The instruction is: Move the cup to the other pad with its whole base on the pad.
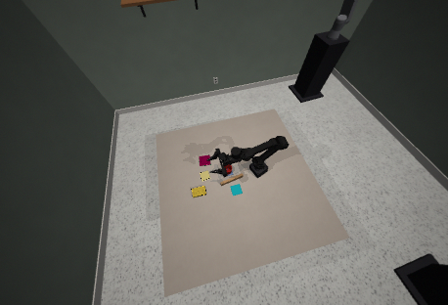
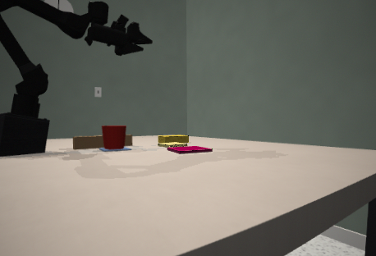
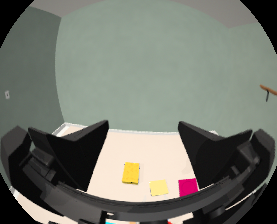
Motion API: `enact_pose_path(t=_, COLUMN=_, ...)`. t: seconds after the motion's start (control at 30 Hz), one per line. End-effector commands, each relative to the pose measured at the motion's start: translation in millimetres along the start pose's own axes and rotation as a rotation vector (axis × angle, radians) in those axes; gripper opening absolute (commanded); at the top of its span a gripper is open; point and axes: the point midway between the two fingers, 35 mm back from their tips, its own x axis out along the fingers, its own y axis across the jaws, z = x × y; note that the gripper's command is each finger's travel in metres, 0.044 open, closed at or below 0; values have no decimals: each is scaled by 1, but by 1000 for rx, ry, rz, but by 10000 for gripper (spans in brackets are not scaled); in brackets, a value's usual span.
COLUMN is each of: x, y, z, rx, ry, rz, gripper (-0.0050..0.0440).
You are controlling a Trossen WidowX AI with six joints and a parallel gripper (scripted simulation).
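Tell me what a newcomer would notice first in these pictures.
The black arm reaching out high above the table, its gripper open and holding nothing. Below it the red cup stands upright on a blue pad, in front of a brown wooden block. To the right lie a magenta pad and a yellow block.

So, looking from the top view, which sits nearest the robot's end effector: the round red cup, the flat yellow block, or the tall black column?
1. Round red cup, right beside the open end effector.
2. Flat yellow block, farther out on the table.
3. Tall black column, on the floor in the room's corner.
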Motion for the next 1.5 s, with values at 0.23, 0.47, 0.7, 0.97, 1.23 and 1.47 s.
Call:
enact_pose_path(t=0.23, x=0, y=0, z=0, rx=0, ry=0, rz=0, gripper=400)
enact_pose_path(t=0.47, x=0, y=0, z=0, rx=0, ry=0, rz=0, gripper=400)
enact_pose_path(t=0.7, x=8, y=-21, z=-48, rx=164, ry=205, rz=-69, gripper=280)
enact_pose_path(t=0.97, x=4, y=-46, z=-109, rx=379, ry=450, rz=-203, gripper=148)
enact_pose_path(t=1.23, x=-13, y=-63, z=-159, rx=580, ry=653, rz=-353, gripper=148)
enact_pose_path(t=1.47, x=-39, y=-75, z=-201, rx=778, ry=831, rz=-533, gripper=148)
